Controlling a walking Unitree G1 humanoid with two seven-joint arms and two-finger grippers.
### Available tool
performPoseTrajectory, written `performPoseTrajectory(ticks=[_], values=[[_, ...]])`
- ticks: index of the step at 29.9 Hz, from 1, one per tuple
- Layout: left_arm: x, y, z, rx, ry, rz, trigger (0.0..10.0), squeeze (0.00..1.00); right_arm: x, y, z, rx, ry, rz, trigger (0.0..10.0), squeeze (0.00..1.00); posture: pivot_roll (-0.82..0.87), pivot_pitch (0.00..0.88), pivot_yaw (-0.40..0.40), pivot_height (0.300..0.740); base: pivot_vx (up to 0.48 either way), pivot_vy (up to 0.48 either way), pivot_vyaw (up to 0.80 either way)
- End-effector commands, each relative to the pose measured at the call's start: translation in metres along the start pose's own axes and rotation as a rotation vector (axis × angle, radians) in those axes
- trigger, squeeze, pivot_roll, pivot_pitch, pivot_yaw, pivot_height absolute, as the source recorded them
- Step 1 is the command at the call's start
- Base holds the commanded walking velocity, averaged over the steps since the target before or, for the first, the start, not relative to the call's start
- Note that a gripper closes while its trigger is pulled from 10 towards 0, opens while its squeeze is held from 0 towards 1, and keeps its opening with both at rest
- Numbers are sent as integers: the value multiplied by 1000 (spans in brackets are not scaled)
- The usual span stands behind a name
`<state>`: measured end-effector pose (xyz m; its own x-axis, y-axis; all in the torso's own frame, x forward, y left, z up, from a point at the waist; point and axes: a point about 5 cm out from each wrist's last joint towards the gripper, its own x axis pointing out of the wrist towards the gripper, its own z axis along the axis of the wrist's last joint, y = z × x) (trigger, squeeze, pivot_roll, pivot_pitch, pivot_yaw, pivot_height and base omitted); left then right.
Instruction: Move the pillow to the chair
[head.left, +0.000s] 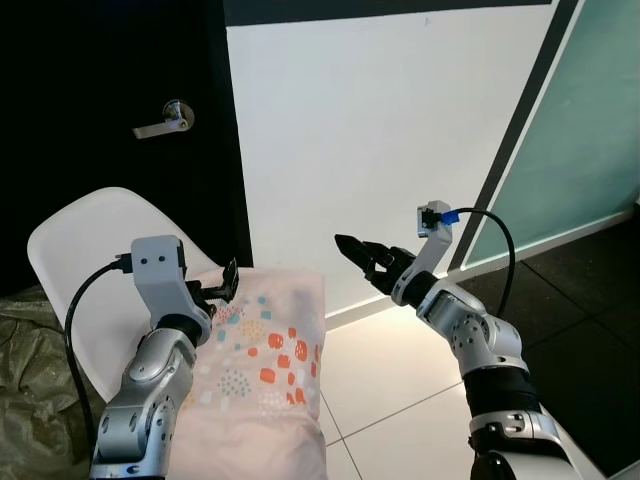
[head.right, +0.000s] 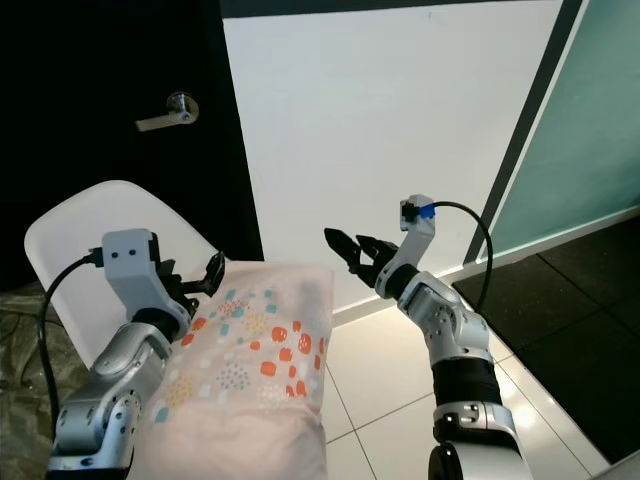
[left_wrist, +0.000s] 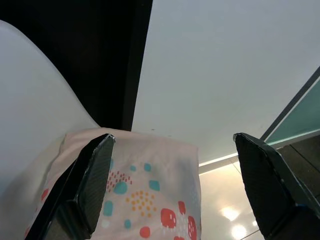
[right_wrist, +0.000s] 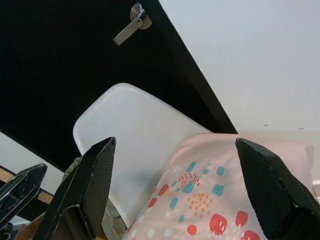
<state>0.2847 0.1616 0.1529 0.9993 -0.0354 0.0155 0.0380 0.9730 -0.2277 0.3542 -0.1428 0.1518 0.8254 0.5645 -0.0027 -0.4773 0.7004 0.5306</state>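
Note:
The pale pink pillow (head.left: 265, 370) with red, teal and orange spots lies on the seat of the white shell chair (head.left: 90, 240), its far edge near the wall. My left gripper (head.left: 224, 283) hovers open beside the pillow's far left corner; whether it touches is unclear. In the left wrist view the pillow (left_wrist: 145, 190) shows between and beyond the wide-spread fingers (left_wrist: 85, 190). My right gripper (head.left: 352, 250) is raised to the right of the pillow, open and holding nothing, pointing left toward it. The right wrist view looks across the pillow (right_wrist: 215, 200) at the chair's back (right_wrist: 130, 125).
A black door with a silver lever handle (head.left: 165, 120) stands behind the chair. A white wall (head.left: 380, 130) runs behind the pillow, with a teal glass panel (head.left: 590, 120) to the right. Olive cloth (head.left: 30, 400) lies at the lower left. Glossy tile floor (head.left: 400, 380) spreads right of the chair.

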Motion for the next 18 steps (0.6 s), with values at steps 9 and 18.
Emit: performPoseTrajectory(ticks=[9, 18], values=[[-1, -4, -7, 6, 29, -7, 10000, 0, 0, -4, 2, -40, 11, -22, 10000, 0, -111, 0, -31, 740, 0, 0, 0], [-2, 2, -10, 15, 45, 6, 10000, 0, -6, -15, 1, -64, 22, -100, 10000, 0, -118, 0, -19, 740, 0, 0, 0]])
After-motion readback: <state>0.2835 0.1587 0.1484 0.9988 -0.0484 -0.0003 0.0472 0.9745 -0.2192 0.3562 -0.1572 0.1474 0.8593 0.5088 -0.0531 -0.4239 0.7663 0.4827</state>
